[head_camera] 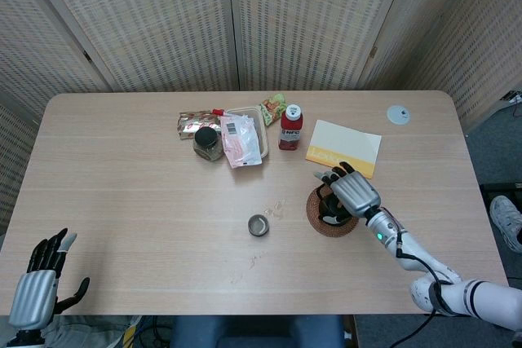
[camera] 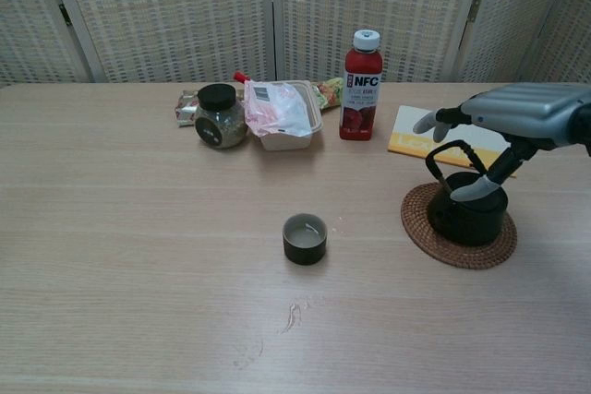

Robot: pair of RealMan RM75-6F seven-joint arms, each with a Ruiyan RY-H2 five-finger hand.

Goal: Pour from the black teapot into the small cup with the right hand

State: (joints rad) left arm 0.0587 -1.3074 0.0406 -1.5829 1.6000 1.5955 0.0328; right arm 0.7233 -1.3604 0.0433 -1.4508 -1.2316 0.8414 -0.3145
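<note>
Chest view: black teapot (camera: 467, 216) beneath spread fingers (camera: 427, 122).

Right robot hand (camera: 517, 122) held flat, fingers spread; left robot hand (head_camera: 37, 287) open, fingers upward.

The red juice bottle (camera: 361, 86) carries a white label reading "NFC" in dark capitals, with smaller print beneath too small to read. The yellow band of the booklet (camera: 416, 142) shows white letters beginning "Lex", the rest hidden. The pink packet (camera: 277, 106) has a barcode sticker, its digits illegible.
</note>
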